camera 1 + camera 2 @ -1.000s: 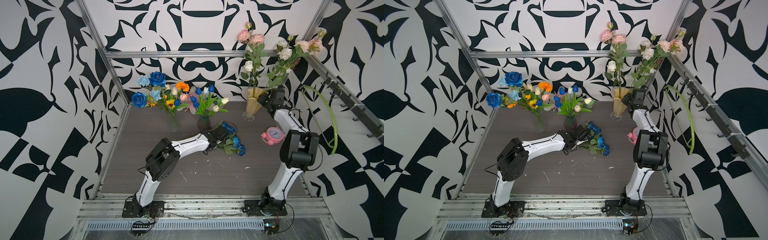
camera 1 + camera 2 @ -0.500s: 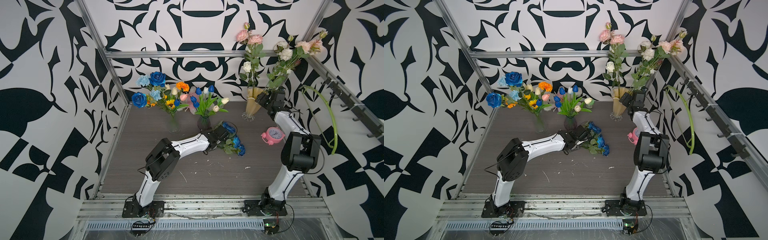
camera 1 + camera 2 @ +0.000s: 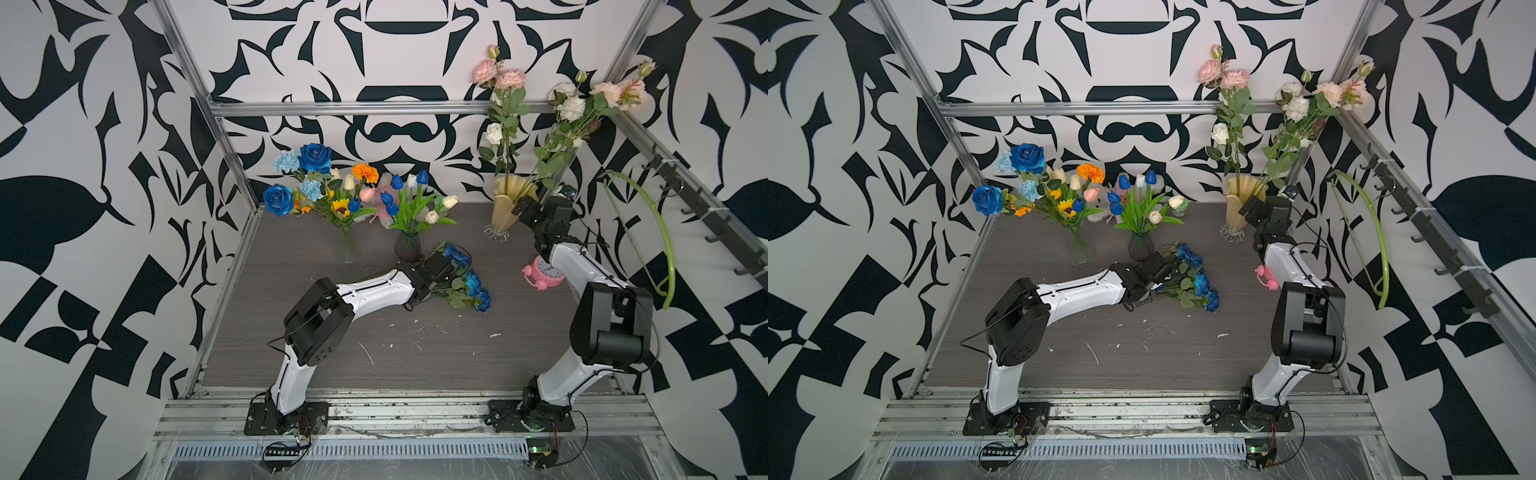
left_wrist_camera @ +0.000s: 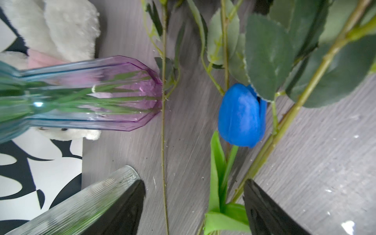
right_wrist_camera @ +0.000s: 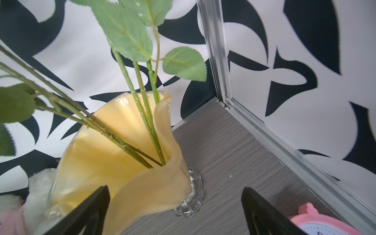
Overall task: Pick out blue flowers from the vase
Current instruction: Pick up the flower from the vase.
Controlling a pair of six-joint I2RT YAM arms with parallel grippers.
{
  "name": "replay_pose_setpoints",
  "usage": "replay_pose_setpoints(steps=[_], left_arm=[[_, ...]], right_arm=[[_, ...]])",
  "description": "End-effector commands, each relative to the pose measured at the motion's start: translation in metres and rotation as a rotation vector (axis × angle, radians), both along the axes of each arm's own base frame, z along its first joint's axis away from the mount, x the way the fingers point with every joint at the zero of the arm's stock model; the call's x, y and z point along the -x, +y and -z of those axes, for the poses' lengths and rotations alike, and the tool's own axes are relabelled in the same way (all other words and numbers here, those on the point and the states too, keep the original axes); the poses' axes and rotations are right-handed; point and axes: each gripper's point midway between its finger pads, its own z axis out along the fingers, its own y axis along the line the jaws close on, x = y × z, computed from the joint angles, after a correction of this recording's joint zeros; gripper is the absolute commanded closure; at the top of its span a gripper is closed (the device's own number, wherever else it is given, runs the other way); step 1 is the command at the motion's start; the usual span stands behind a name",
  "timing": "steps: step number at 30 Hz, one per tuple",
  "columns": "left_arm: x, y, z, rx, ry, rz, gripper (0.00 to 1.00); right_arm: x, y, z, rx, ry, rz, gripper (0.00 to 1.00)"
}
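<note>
Two tools, both released. The left tool (image 4: 193, 181) straddles, without clamping, the stems of a blue tulip (image 4: 242, 116) lying with other blue flowers (image 3: 469, 282) on the table (image 3: 374, 365) beside the purple vase (image 3: 407, 246). The right tool (image 5: 175, 188) hovers empty at the yellow vase (image 5: 122, 146).

Front half of the table (image 3: 415, 368) is wide open, just tiny white scraps. The back row's cramped though: clear vase (image 3: 348, 249) and purple vase (image 3: 407, 246) leave only a narrow gap. The lane from purple vase to yellow vase (image 3: 505, 208) is half blocked by loose blue flowers (image 3: 473, 283) lying flat, and a pink alarm clock (image 3: 542, 272) crowds the right side.
</note>
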Motion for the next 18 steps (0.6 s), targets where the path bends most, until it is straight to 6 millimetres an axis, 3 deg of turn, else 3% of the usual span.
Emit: replay_pose_setpoints(steps=[1, 7, 13, 18], left_arm=[[-0.004, -0.004, -0.026, 0.071, -0.054, -0.019, 0.19], [-0.005, -0.003, -0.046, 0.138, -0.087, -0.042, 0.18], [-0.004, -0.002, -0.078, 0.226, -0.117, -0.052, 0.17], [-0.003, 0.006, -0.108, 0.331, -0.126, -0.082, 0.16]], right_arm=[[0.011, 0.000, -0.049, 0.041, -0.169, 0.018, 0.00], [0.042, 0.020, -0.048, 0.110, -0.146, -0.028, 0.00], [0.073, 0.079, -0.043, 0.260, -0.066, -0.144, 0.00], [0.089, 0.128, -0.040, 0.212, 0.000, -0.309, 0.05]])
